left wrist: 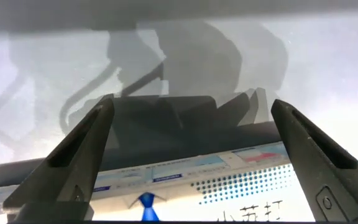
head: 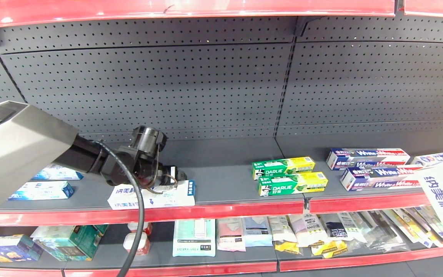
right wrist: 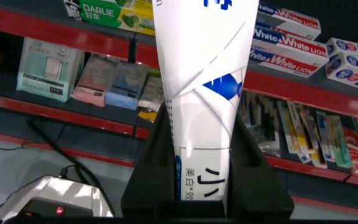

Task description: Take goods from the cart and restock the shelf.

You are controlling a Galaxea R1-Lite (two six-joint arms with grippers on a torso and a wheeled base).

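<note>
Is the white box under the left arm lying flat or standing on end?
Lying flat: the white box rests broad face down at the front of the shelf, long side along its red edge.

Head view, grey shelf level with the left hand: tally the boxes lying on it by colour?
green-and-yellow boxes: 2
red-white-blue boxes: 3 visible, one partly behind the held box
pale blue boxes, far left: 2
white box at the left hand: 1
Total: 8
</note>
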